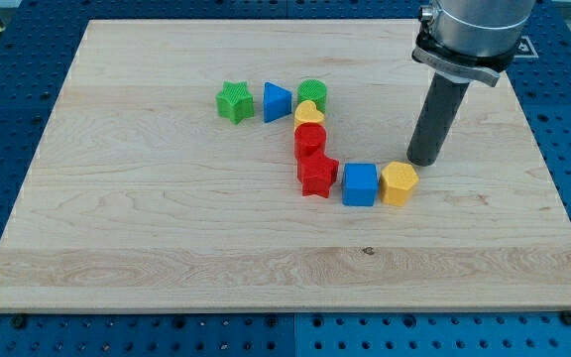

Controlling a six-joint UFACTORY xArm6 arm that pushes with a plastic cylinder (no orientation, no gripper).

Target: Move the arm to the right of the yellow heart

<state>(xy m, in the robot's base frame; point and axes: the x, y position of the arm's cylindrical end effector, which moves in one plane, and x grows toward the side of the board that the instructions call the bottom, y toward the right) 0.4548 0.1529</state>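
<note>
The yellow heart [310, 113] lies near the board's middle, just below a green round block [313, 93] and just above a red block [310, 140]. My tip [424, 162] rests on the board well to the heart's right and lower, just above and to the right of a yellow hexagon block [399, 183]. The rod runs up to the arm at the view's top right.
A green star [234, 101] and a blue triangle [277, 102] lie left of the heart. A red star [317, 177] and a blue cube [360, 183] lie below it, the cube touching the yellow hexagon. The wooden board [167, 248] sits on a blue perforated table.
</note>
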